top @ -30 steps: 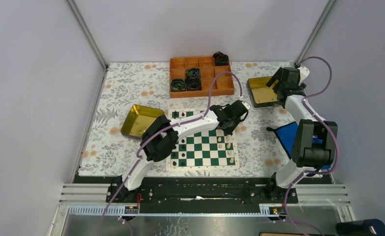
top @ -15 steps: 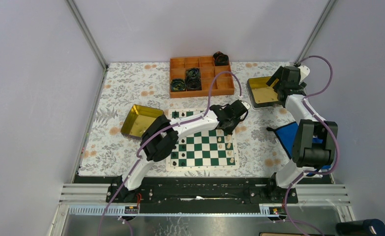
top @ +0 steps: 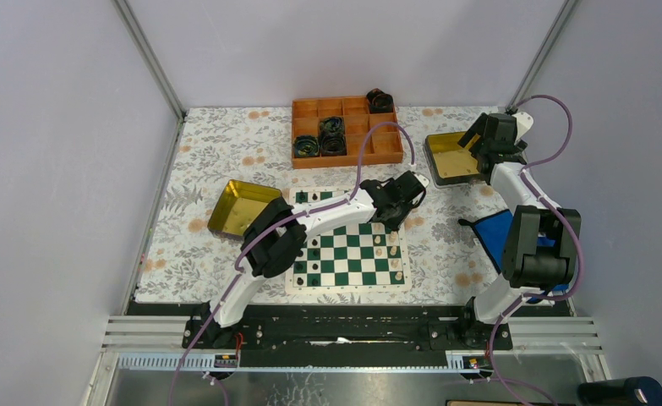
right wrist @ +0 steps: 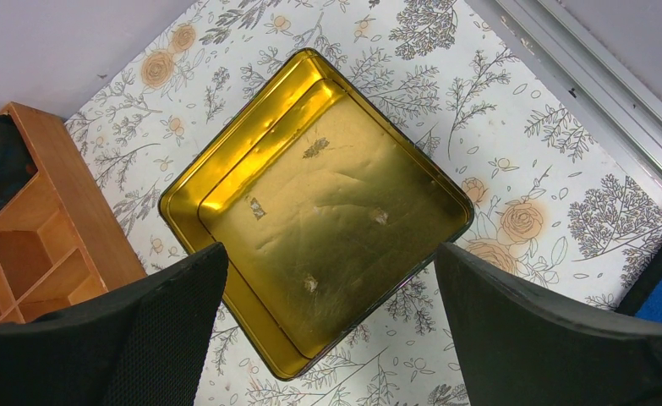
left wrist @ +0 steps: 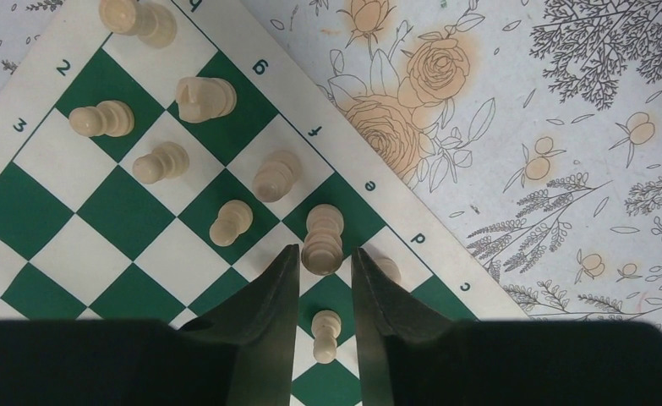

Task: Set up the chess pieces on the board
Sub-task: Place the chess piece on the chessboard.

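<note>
The board (top: pixel 348 288) lies at the table's near middle, with black chess pieces (top: pixel 303 269) along its left side and cream ones (top: pixel 394 254) along its right. My left gripper (top: pixel 392 218) hangs over the right rows. In the left wrist view its jaws (left wrist: pixel 324 250) stand a little apart around a tall cream piece (left wrist: pixel 325 227) that stands upright on its square near the "e" mark. Narrow gaps show at both sides of it. Several cream pieces (left wrist: pixel 230 222) stand nearby. My right gripper (right wrist: pixel 329 254) is wide open above an empty gold tin (right wrist: pixel 327 194).
An orange compartment tray (top: pixel 386 154) at the back holds black coiled rolls (top: pixel 331 135). A second gold tin (top: pixel 241 208) sits left of the board. A blue object (top: pixel 489 230) lies by the right arm. Metal frame posts edge the table.
My left gripper's jaws have widened slightly around the cream piece, which stays standing on the board. The right arm has not moved.
</note>
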